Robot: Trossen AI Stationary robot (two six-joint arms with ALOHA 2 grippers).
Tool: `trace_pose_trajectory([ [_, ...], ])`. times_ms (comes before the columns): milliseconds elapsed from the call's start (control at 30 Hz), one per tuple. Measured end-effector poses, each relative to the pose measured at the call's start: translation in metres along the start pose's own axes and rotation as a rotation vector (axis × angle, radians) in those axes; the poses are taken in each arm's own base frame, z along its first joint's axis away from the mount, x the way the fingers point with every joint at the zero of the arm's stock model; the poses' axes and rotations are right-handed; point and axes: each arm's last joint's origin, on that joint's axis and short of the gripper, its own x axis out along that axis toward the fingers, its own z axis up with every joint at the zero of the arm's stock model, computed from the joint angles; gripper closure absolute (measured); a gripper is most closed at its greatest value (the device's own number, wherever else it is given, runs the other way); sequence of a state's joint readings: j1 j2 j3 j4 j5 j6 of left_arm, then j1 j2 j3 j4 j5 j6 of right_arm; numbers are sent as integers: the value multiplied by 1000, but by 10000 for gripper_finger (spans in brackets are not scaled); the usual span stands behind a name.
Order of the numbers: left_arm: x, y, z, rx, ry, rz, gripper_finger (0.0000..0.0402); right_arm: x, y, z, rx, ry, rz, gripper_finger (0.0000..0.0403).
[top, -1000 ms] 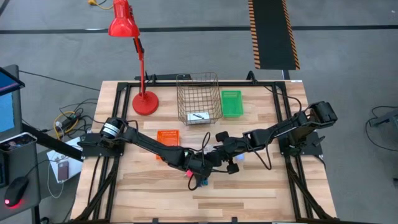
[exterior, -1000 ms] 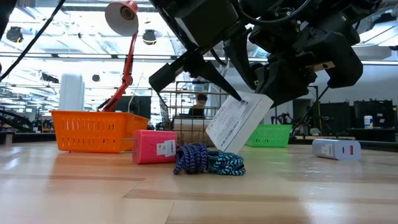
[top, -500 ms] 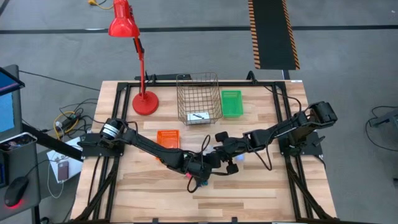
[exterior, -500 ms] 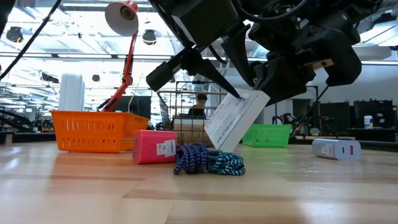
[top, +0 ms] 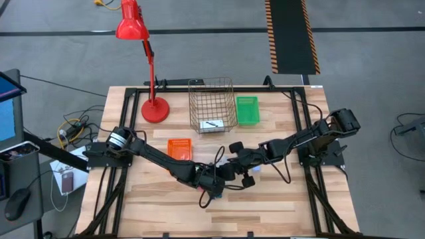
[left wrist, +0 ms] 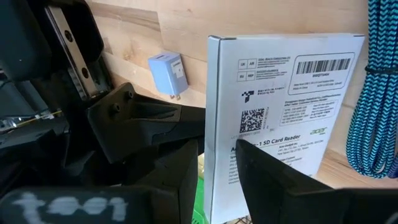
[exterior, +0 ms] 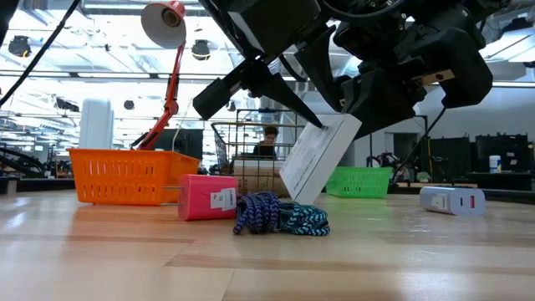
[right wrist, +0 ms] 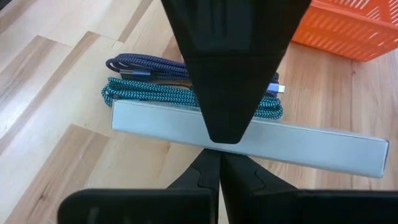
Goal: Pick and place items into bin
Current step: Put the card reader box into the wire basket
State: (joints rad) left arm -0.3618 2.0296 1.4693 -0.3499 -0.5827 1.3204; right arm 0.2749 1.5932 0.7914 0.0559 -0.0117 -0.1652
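Observation:
A flat white box with a barcode label point(exterior: 318, 163) hangs tilted above a coiled blue and teal cable point(exterior: 280, 215) at the table's middle. It also shows in the left wrist view point(left wrist: 280, 81) and the right wrist view point(right wrist: 311, 146). My left gripper point(top: 211, 180) and my right gripper point(top: 234, 167) meet at the box, and only the left holds it. A pink piece point(exterior: 206, 196) lies left of the cable. A small light-blue piece point(left wrist: 168, 67) lies on the table to the right point(exterior: 451, 199). My left gripper has the box's edge point(left wrist: 217, 155) between its two fingers, one finger point(left wrist: 292, 183) lying over the printed face. In the low view its pointed finger point(exterior: 292, 104) slants down from the left onto the box's upper end. The box is clear of the table. My right gripper is shut, its fingertips against the box. It comes from above and the right, onto the box's upper end point(exterior: 347, 125). The box hangs tilted below it, lower end just over the cable.
A wire basket point(top: 211, 106) with a white card in it stands at the back, with a green basket point(top: 247, 109) on its right. An orange basket point(top: 179, 147) sits left of the grippers. A red lamp point(top: 154, 109) stands at the back left.
The box's upper end has risen a little with my right gripper, and the box stands slightly steeper. Its lower end stays just above the cable. My left gripper has kept its hold; my right has stayed shut.

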Motion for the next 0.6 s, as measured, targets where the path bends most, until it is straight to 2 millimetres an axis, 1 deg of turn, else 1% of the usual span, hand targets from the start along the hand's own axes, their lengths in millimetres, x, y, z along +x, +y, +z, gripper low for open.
trace_pose_trajectory([
  [600, 0, 0, -1, -31, 23, 3, 302, -1, 5, 2, -11, 0, -11, 403],
])
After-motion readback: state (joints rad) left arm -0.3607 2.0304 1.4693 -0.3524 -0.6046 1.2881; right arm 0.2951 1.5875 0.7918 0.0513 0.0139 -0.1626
